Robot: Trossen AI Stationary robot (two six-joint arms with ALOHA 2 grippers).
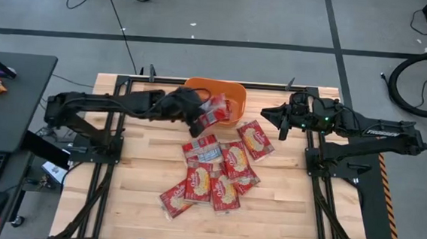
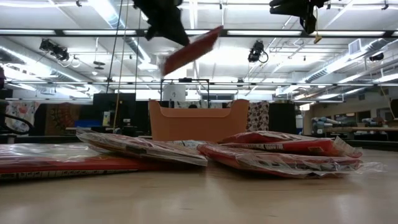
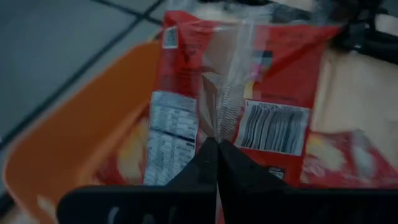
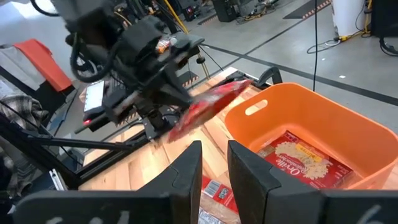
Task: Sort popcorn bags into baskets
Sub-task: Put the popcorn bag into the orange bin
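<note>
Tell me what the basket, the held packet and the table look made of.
Basket: likely moulded plastic, smooth matte orange, rounded corners. Packet in the left gripper: thin glossy plastic film, judging by its crinkles and shine. Table: pale wood, visible plank seams.

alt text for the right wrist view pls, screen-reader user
The left gripper holds a red popcorn bag in the air beside the orange basket, which already contains one bag. The right gripper is open in the foreground.

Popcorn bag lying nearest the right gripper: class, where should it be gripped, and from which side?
Probably its edge facing the right gripper, approached from above: the popcorn bag lies flat on the table, its other side against the pile, leaving that edge clear.
</note>
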